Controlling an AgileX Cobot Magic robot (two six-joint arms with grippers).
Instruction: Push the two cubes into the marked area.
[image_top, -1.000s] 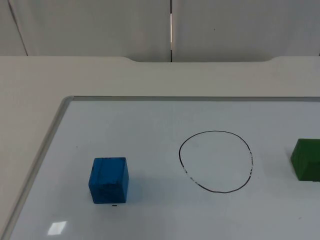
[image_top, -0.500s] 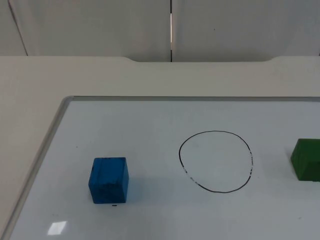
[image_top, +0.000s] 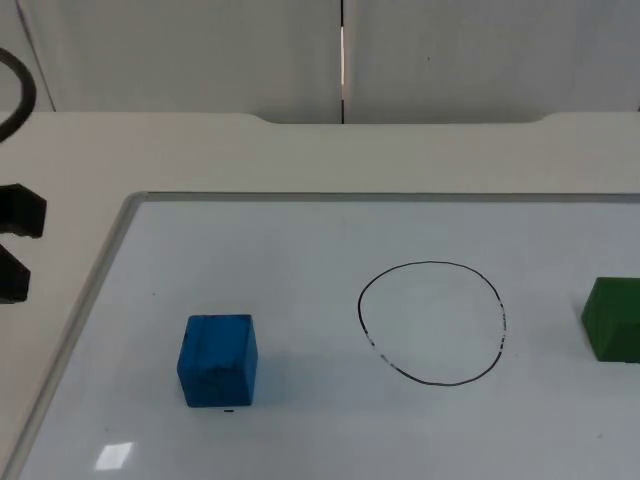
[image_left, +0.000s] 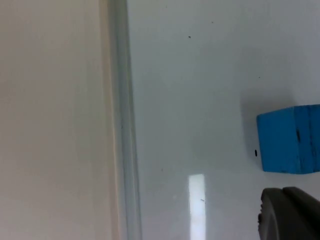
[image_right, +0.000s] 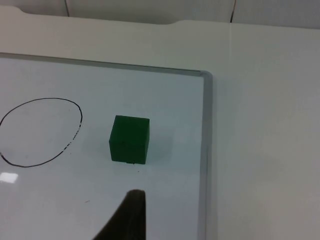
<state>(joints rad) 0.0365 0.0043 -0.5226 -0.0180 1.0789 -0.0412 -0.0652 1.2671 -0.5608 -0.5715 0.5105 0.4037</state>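
From above I see my left hand (image_top: 12, 245), fingers closed, at the desk's (image_top: 300, 150) left edge; the blue cube (image_top: 217, 359) sits between it and the drawn circle (image_top: 431, 322). Left wrist: blue cube just ahead. Right wrist: green cube (image_right: 129, 139) beside the circle; right hand's state I cannot tell.

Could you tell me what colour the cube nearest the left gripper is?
Blue cube, clearest in the top view.
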